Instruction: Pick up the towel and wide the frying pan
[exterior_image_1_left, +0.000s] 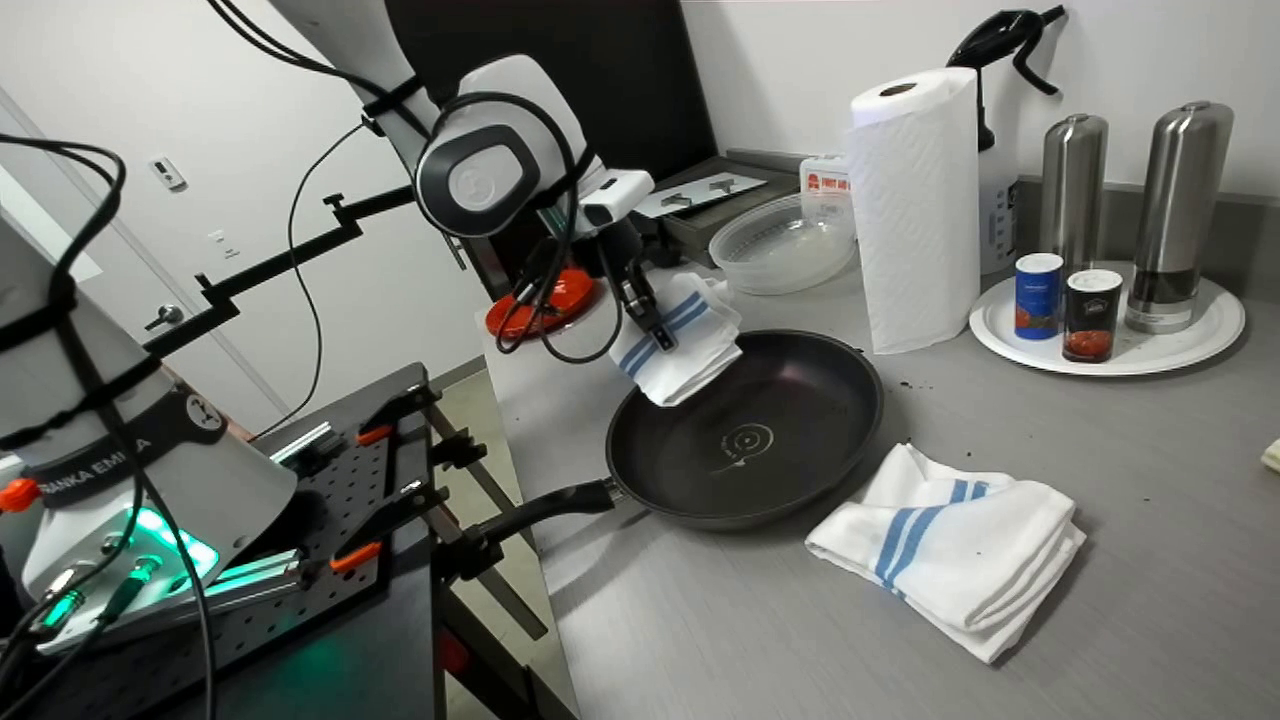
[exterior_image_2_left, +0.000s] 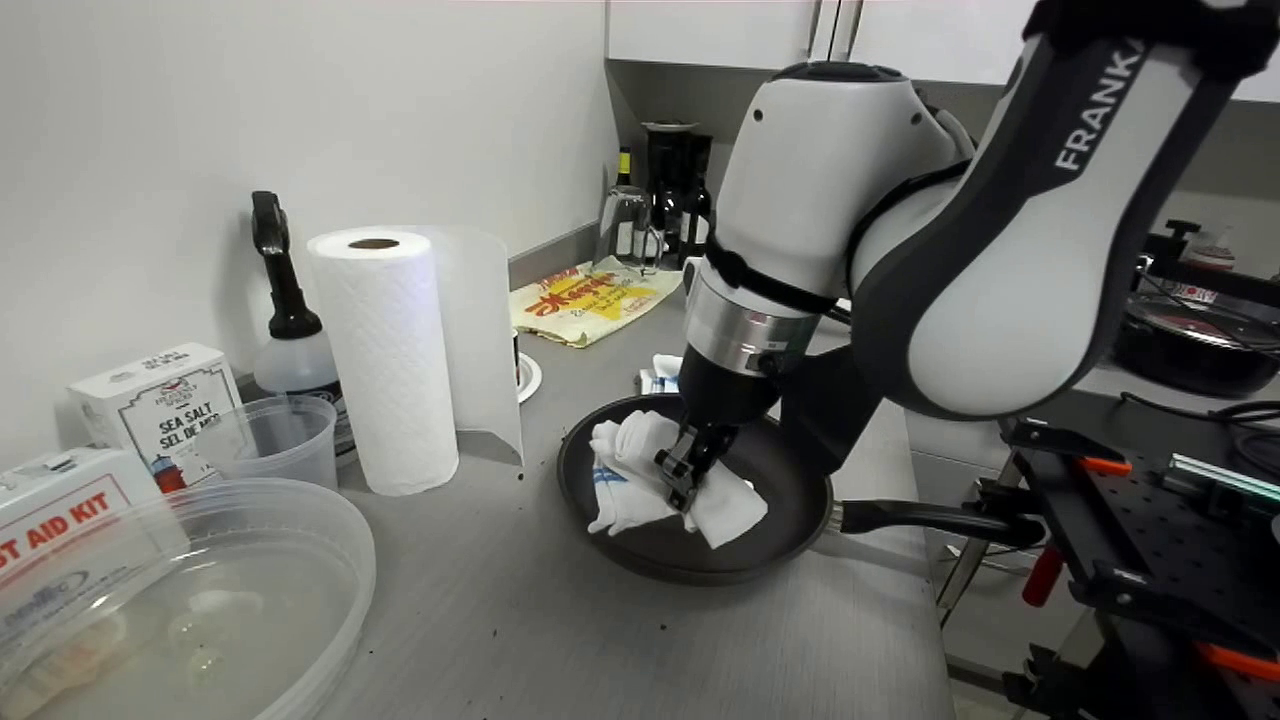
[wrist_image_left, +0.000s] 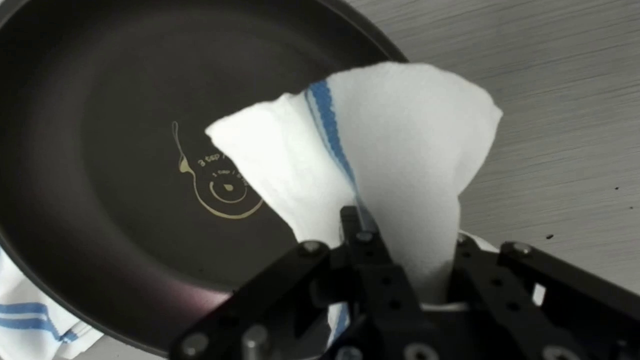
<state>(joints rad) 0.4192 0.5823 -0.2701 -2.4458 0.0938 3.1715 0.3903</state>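
Note:
My gripper (exterior_image_1_left: 662, 338) is shut on a folded white towel with blue stripes (exterior_image_1_left: 685, 370). The towel is bunched between the fingers and fans out on both sides; it also shows in an exterior view (exterior_image_2_left: 625, 495) and in the wrist view (wrist_image_left: 410, 135). The black frying pan (exterior_image_1_left: 800, 440) lies on the grey counter, its handle (exterior_image_1_left: 555, 505) toward the robot's base. The pan also shows in the wrist view (wrist_image_left: 140, 110). The held towel hangs over the pan's rim; I cannot tell whether it touches the pan.
A second folded striped towel (exterior_image_1_left: 950, 550) lies beside the pan. A paper towel roll (exterior_image_1_left: 915, 210), a white plate (exterior_image_1_left: 1215, 325) with shakers and grinders, a clear plastic tub (exterior_image_1_left: 780, 255) and a red dish (exterior_image_1_left: 560, 300) stand around. The counter edge (exterior_image_1_left: 555, 620) is near the handle.

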